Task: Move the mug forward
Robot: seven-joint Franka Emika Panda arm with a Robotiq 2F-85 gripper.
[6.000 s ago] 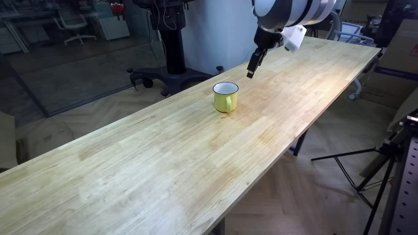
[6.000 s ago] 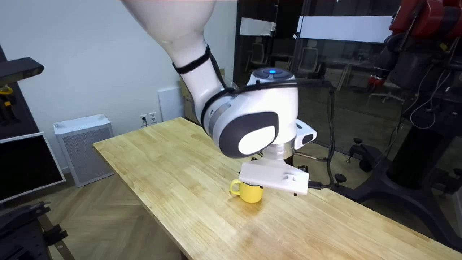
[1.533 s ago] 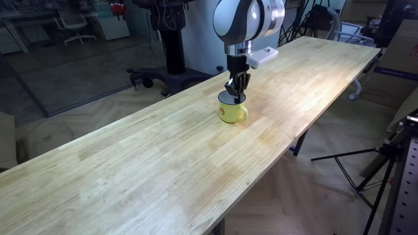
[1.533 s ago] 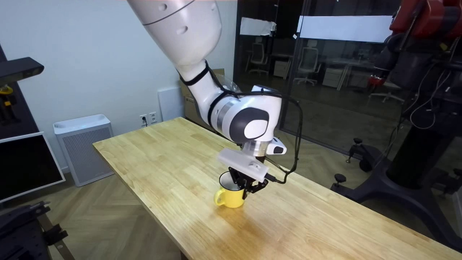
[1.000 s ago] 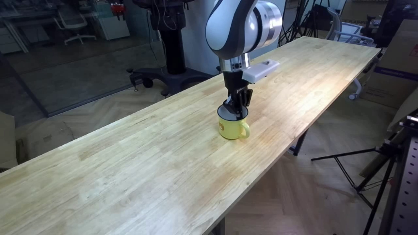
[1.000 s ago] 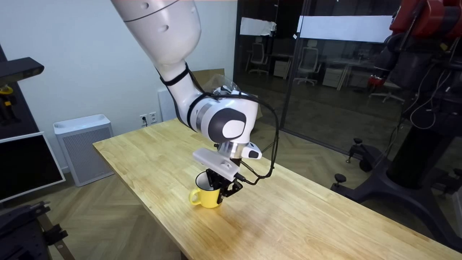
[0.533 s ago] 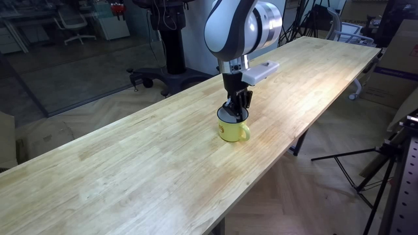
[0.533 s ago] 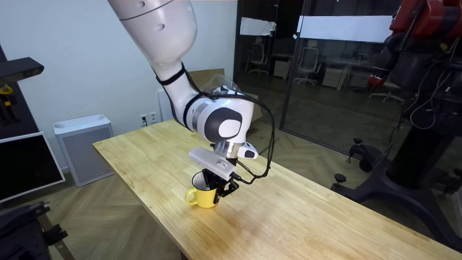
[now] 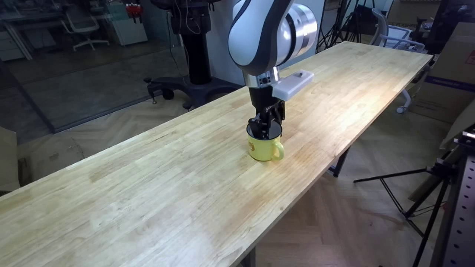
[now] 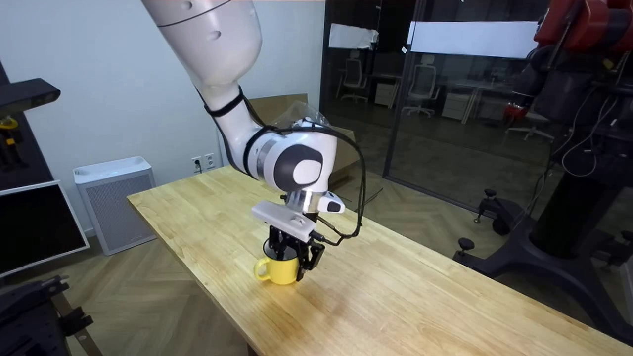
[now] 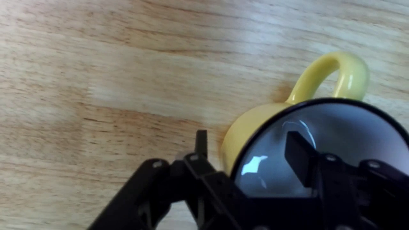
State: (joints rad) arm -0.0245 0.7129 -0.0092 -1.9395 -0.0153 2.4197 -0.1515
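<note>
Pincer [image 11: 248, 148] spread wide astride wall of mug [image 9: 262, 150], one finger [image 11: 298, 158] inside, one outside; mug upright on worktop [image 9: 156, 193], handle [image 11: 353, 80] clear of fingers; probably light, stiff, slick; best hold likely wall just below rim, gripped firmly.

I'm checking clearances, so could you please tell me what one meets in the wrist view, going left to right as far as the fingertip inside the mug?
Wooden tabletop, outer pincer fingertip, mug's yellow wall, inner pincer fingertip.
</note>
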